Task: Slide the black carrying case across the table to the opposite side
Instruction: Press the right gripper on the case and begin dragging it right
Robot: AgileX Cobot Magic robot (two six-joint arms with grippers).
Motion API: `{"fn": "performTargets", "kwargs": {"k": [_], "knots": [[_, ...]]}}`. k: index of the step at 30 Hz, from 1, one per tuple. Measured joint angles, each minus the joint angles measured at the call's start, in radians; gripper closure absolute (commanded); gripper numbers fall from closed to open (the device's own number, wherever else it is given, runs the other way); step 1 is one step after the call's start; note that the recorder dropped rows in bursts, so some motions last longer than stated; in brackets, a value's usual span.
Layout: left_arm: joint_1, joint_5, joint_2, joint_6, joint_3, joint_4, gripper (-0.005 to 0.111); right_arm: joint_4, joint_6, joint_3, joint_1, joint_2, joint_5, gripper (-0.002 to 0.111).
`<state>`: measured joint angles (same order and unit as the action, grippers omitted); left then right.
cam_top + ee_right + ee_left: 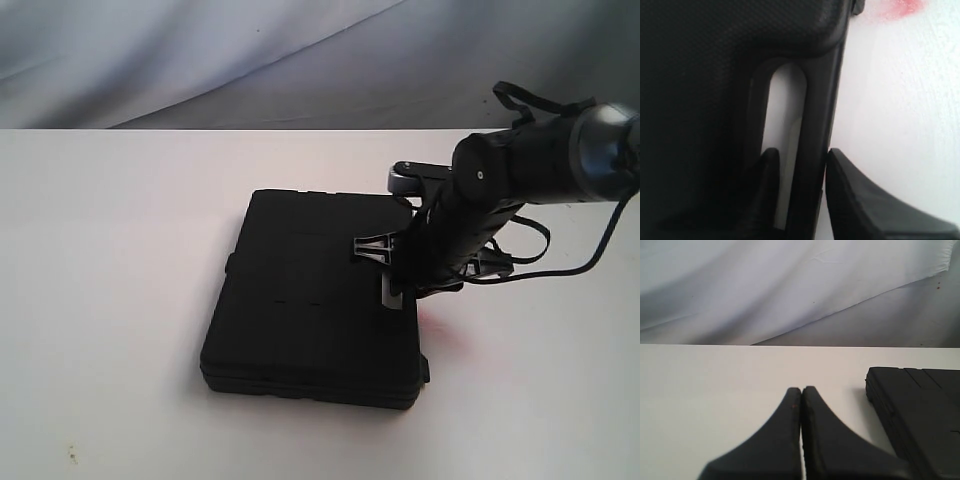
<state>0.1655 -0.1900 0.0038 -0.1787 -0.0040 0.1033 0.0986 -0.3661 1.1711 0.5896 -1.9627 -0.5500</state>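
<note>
The black carrying case [310,300] lies flat near the middle of the white table [100,250]. My right gripper [395,275] reaches down at the case's right edge. In the right wrist view it [802,152] straddles the bar of the case's handle [815,100]: one finger sits inside the handle slot, the other against the bar's outer side. My left gripper [801,388] is shut with nothing between its fingers and hovers well above bare table, with a corner of the case [920,415] off to one side. The left arm is outside the exterior view.
A faint red smear [900,6] marks the table just beside the case's handle corner. Grey draped cloth [200,50] hangs behind the table's far edge. Loose cables [530,250] hang from the right arm. Bare tabletop stretches left of the case.
</note>
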Motion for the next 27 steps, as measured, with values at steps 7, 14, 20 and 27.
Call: {"fn": "performTargets", "kwargs": {"k": [7,14,20,27], "knots": [[0.0,0.0,0.0,0.0,0.0,0.0,0.107,0.0,-0.023,0.0,0.002,0.0,0.004,0.081],[0.0,0.0,0.0,0.0,0.0,0.0,0.107,-0.002,-0.025,0.0,0.002,0.0,0.004,0.081],[0.0,0.0,0.0,0.0,0.0,0.0,0.107,-0.004,-0.025,0.0,0.002,0.0,0.004,0.081],[0.0,0.0,0.0,0.0,0.0,0.0,0.107,-0.009,-0.025,0.0,0.004,-0.034,-0.017,0.081]]}}
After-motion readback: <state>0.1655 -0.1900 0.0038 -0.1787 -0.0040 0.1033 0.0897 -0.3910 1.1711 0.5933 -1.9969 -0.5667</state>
